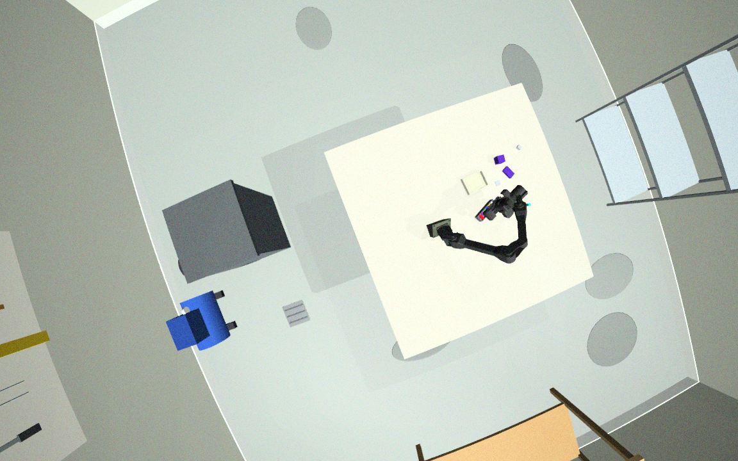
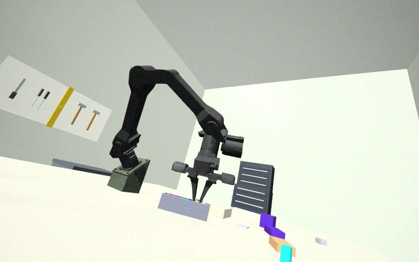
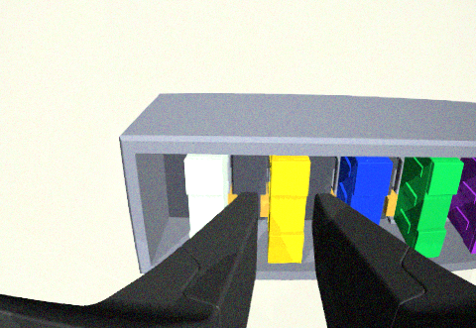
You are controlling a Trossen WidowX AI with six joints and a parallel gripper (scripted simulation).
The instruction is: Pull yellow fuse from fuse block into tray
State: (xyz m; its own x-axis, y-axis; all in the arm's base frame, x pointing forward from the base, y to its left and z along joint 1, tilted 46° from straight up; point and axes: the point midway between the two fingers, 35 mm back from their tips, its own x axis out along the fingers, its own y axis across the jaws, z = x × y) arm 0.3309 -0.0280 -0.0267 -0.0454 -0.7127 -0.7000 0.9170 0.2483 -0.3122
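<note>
The yellow fuse [image 3: 289, 174] stands in its slot in the grey fuse block [image 3: 297, 117] [image 2: 182, 207], between the white fuse [image 3: 207, 176] and the blue fuse [image 3: 372, 181]. My gripper [image 3: 285, 209] [image 2: 197, 200] is narrowly open and points down at the block. Its fingertips are on either side of the yellow fuse, with a visible gap on each side in the wrist view. The fingers hide the lower parts of the white and blue fuses. The pale yellow tray [image 1: 473, 182] [image 2: 218, 211] is empty and sits beside the block.
A green fuse [image 3: 441, 176] and a purple fuse [image 3: 468, 174] stand beyond the blue one. Two violet blocks [image 1: 500, 159] [image 2: 267, 220], an orange block [image 2: 277, 243], a cyan block [image 2: 286, 252], a flat pale piece [image 2: 243, 226] and a small grey block [image 2: 320, 241] lie past the tray.
</note>
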